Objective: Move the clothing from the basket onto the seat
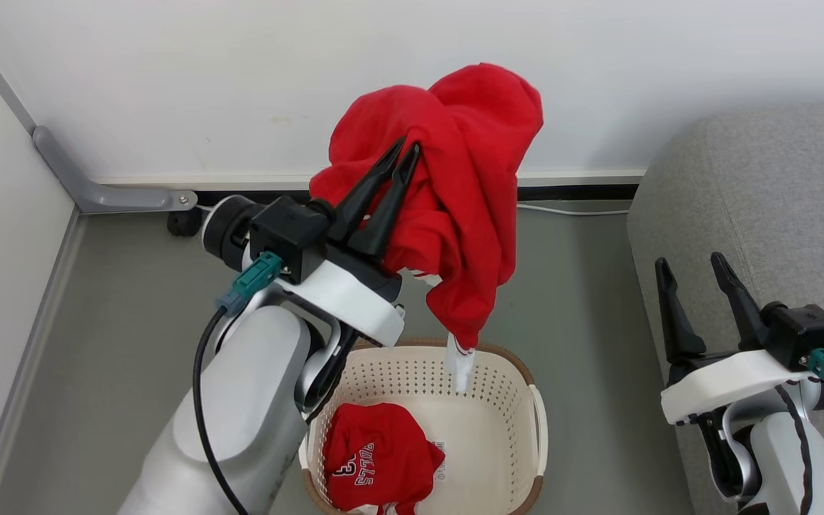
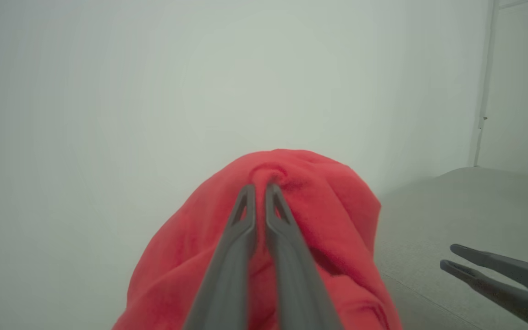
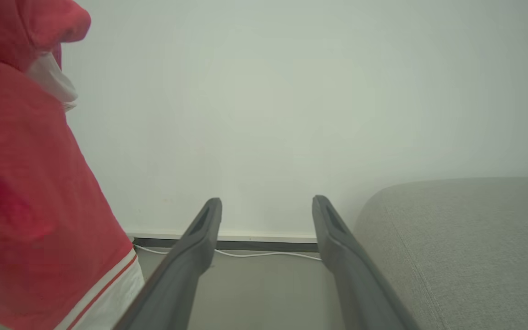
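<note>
I hold my left jaws pressed together, pinching a bright red soft fabric garment with white trim (image 1: 469, 164) high above the cream perforated plastic laundry basket (image 1: 398, 379), so that the hanging cloth lifts free of it. The garment's white-trimmed tail hangs lowest, by the basket's far brown rim; I cannot tell whether it is quite clear. A second red jersey with white lettering (image 1: 376, 458) lies crumpled on the basket's bottom. My right jaws stand spread and empty near the edge of the large grey woven-fabric sofa (image 1: 762, 186) on my right, where I judge the lifted garment belongs.
</note>
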